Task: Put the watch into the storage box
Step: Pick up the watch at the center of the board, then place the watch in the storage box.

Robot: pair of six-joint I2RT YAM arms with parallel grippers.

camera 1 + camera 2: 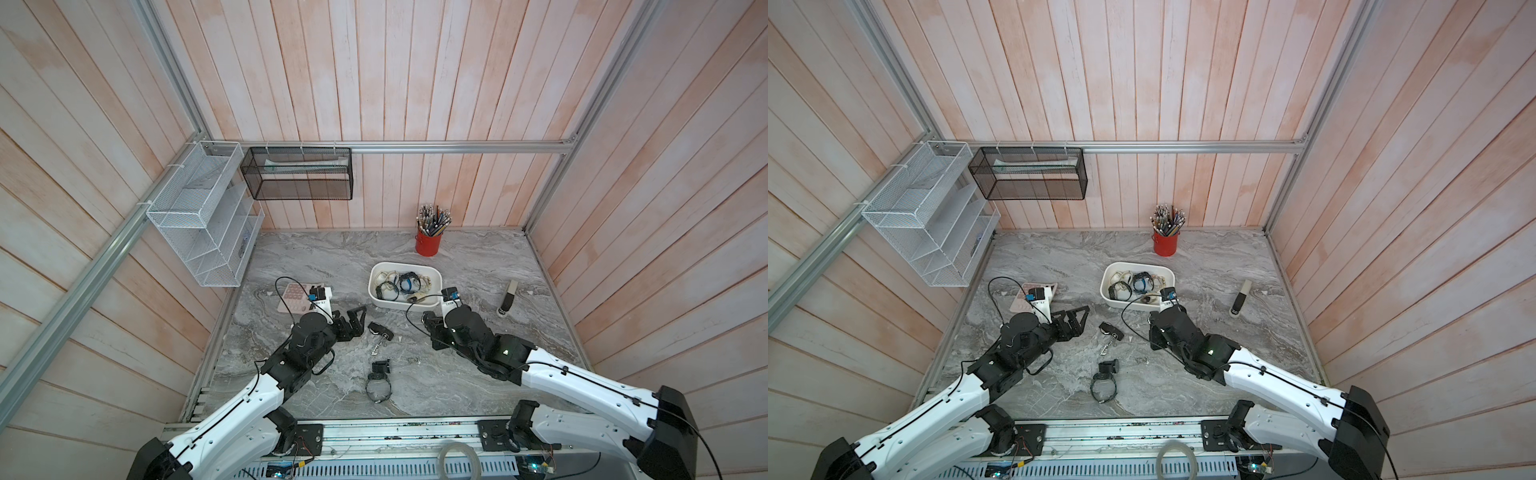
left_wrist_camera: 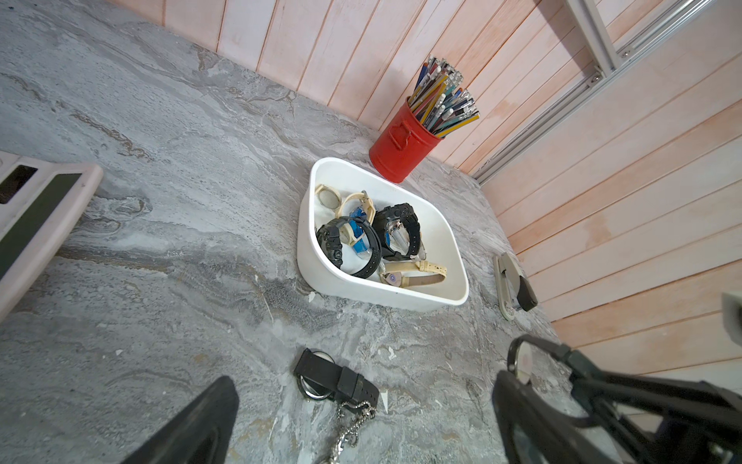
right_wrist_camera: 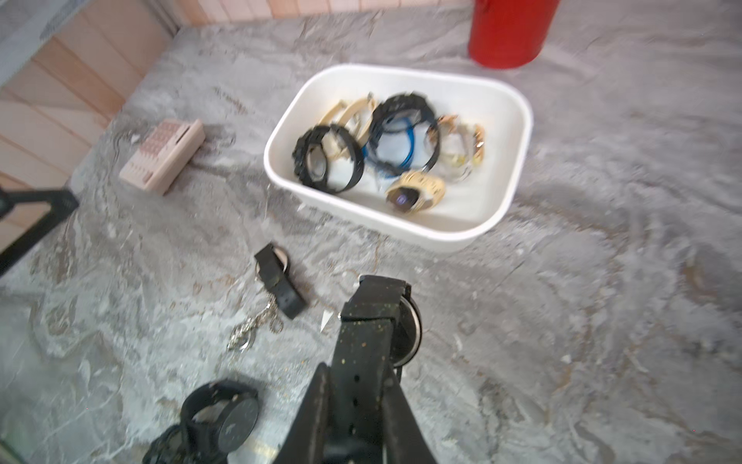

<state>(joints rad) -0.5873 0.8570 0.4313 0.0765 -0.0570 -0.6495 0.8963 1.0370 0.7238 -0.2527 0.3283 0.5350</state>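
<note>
Spare watch: on the table, well short of the storage box, untouched.
Right tool: pinching the black watch by its strap, just short of the storage box's near wall, not over it; a strap-only grip may slip or swing.
Left tool: spread, empty, also near the storage box; the arms could crowd.
Storage box: crowded; the black watch could catch the rim.
</note>
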